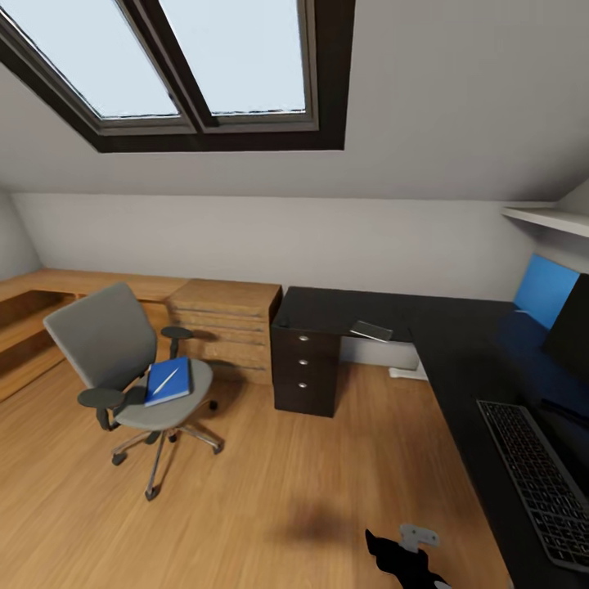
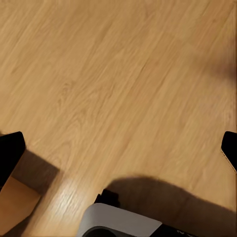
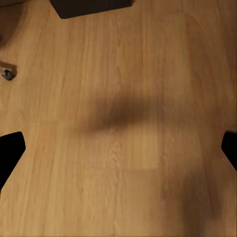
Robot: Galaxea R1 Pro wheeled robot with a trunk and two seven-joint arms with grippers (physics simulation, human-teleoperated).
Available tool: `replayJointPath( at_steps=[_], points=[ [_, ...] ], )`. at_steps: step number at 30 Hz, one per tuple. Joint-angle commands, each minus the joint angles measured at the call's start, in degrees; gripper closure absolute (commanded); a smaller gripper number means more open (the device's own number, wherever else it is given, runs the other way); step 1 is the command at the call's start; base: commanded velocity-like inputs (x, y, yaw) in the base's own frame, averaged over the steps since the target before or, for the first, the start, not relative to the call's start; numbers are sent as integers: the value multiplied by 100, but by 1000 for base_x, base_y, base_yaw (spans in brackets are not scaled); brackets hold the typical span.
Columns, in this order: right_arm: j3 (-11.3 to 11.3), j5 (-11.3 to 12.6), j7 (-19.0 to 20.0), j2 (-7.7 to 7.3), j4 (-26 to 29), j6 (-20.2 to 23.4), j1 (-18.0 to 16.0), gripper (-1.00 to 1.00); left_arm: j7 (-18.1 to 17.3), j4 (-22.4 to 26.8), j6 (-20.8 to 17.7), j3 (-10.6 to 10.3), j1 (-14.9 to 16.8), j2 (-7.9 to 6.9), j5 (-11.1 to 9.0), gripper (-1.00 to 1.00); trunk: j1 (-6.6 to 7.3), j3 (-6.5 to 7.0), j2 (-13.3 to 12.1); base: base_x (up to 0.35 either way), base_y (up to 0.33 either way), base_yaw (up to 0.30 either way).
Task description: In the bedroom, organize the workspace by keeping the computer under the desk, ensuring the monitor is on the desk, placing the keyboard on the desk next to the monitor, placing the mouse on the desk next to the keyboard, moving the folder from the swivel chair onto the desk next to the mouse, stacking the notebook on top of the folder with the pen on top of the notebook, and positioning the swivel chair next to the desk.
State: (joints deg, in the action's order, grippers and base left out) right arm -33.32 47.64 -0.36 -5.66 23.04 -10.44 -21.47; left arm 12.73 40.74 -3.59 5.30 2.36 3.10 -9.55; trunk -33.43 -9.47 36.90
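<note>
Folder (image 1: 168,381) on swivel chair (image 1: 123,360)

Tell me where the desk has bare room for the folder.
Free: the desk stretch between the keyboard and the small flat device near the drawer unit. Crowded: the right end, around keyboard and monitor. The folder lies on the swivel chair.

1. A light wooden floor (image 3: 123,163) with lengthwise grain runs across the whole view.
2. The right end effector (image 3: 118,153) hangs above the floor, its two dark fingers (image 3: 10,150) showing at opposite edges of the view, spread wide apart with nothing between them.
3. A soft, blurred shadow (image 3: 123,111) lies on the floor between the fingers.
4. A dark cabinet base (image 3: 91,7) stands on the floor at the far edge.
5. A chair caster (image 3: 7,74) on a metal leg sits on the floor near one edge.
</note>
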Motion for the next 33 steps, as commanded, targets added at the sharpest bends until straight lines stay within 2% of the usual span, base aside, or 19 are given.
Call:
replayJointPath(
  at_steps=[1, 11, 14, 15, 22, 25, 28, 30, 32, 33],
  points=[
    [-46, 61, -3, -6, 2, -28, -6, -100, 10, 13, -28, 10, 2, 4, -47, -100, -5, -9, 7, 326, 0, 0],
    [-51, 28, -7, -6, 8, -28, -6, -100, 6, 13, -28, 7, 2, 6, -47, -100, -5, -9, 7, 327, 0, 0],
    [-51, -40, -9, -6, 6, -28, -6, -100, 4, 13, -28, 8, 2, 6, -47, -100, -5, -9, 7, 327, 0, 0],
    [-58, -238, -22, 9, 1, -28, -5, -100, 2, 13, -28, 10, 2, 6, -47, -100, -5, -9, 7, 327, 0, 0],
    [-67, -287, -20, 11, 24, -28, -5, -100, 1, 23, 59, 7, 2, 18, -52, -100, -5, -9, 7, 327, 0, 0],
    [-56, -303, -29, 12, 163, -22, -15, -100, 11, 93, 327, -161, 2, 35, -54, -100, -5, -9, 7, 327, 0, 0],
    [-48, -367, -58, 12, 367, -6, -35, -100, 25, 351, 423, -364, 2, 42, -55, -100, -5, -9, 7, 327, 0, 0],
    [-44, -498, -96, 3, 511, 21, -56, -100, 31, 649, 322, -445, 2, 43, -55, -100, -5, -9, 7, 328, 0, 0],
    [-37, -596, -118, -2, 619, 58, -70, -100, 36, 916, 127, -476, 2, 42, -59, -100, -5, -9, 7, 328, 0, 0],
    [-33, -666, -133, -6, 748, 131, -92, -100, 39, 1249, -167, -495, 2, 45, -61, -100, -5, -9, 7, 328, 0, 0]
  ],
)
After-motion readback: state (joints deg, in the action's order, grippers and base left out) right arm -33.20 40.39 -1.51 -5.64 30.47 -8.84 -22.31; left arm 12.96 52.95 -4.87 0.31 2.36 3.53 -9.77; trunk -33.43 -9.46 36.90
